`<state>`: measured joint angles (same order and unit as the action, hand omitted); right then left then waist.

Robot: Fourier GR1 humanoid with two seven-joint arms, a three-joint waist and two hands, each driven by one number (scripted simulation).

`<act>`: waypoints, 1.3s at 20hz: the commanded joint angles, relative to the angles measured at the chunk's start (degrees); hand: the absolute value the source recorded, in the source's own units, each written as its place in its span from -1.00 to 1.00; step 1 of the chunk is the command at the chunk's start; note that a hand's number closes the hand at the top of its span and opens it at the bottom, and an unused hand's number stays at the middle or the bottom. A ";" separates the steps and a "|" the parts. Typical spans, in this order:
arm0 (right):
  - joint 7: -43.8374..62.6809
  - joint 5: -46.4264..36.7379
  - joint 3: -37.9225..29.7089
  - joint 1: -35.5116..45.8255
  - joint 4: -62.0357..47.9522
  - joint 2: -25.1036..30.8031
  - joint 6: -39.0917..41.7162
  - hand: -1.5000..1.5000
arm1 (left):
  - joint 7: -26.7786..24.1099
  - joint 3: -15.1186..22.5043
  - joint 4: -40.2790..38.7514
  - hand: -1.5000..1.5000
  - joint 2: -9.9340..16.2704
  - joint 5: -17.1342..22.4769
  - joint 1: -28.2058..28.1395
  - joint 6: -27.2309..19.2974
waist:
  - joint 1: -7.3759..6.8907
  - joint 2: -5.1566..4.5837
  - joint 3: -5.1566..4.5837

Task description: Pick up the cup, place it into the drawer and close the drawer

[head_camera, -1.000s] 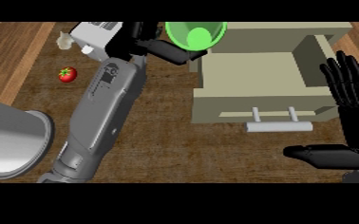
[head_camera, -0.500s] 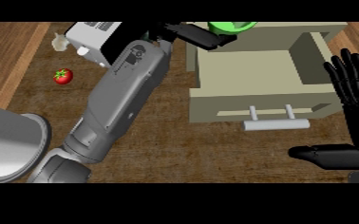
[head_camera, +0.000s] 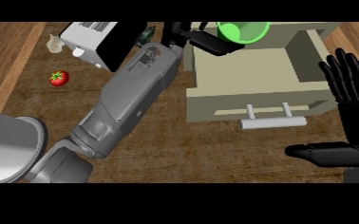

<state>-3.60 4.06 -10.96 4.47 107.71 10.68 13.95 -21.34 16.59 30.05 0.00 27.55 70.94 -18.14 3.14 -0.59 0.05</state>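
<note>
The green cup [head_camera: 242, 31] shows at the top of the head view, over the far left part of the open beige drawer [head_camera: 308, 79]. My left hand [head_camera: 207, 41] is at the cup's left side with its fingers curled on it, and the grey left forearm runs up from the lower left. The drawer's inside is bare, and its white handle [head_camera: 273, 121] faces me. At the right edge, beside the drawer's front corner, my right hand [head_camera: 341, 84] rests open with its fingers up and its thumb pointing left.
A white and black toaster [head_camera: 92, 42] stands at the back left, with a small pale item [head_camera: 54, 43] to its left and a dark bottle [head_camera: 146, 34] just to its right. A red tomato [head_camera: 59, 78] lies on the wooden counter. A grey pot [head_camera: 15, 147] fills the lower left.
My left hand has carried the cup to the right, from beside the drawer's left wall to above its far part. The right hand has stayed still.
</note>
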 commanded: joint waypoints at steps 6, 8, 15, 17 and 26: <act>0.95 -1.75 1.89 1.53 0.35 -0.96 -1.05 -1.00 | 3.90 11.11 -6.83 1.00 0.00 3.67 3.35 -4.02 | 1.46 -0.38 0.02; 1.72 0.32 0.83 0.48 1.93 -0.27 0.07 -1.00 | 3.77 13.86 -5.40 -1.00 0.00 4.66 2.01 -4.67 | 1.71 -0.23 0.02; 0.80 1.00 -0.07 3.00 -0.08 0.99 1.01 -1.00 | 5.73 22.09 -7.09 -1.00 0.00 4.18 0.37 -7.85 | 2.63 -0.64 0.04; 0.78 1.03 -0.87 4.69 -1.75 1.72 0.95 -1.00 | 7.78 24.55 -3.50 -1.00 0.00 5.16 -0.42 -10.21 | 1.46 -0.35 0.03; 2.91 11.67 1.05 0.08 2.02 -1.11 6.68 1.00 | -3.09 17.56 -2.72 -1.00 0.00 9.46 2.44 -8.75 | -0.18 0.04 -0.04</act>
<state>-1.35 12.86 -11.49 7.01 107.69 11.15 18.94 -20.71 36.94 27.46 0.00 35.83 72.42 -28.44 4.23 -0.82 0.05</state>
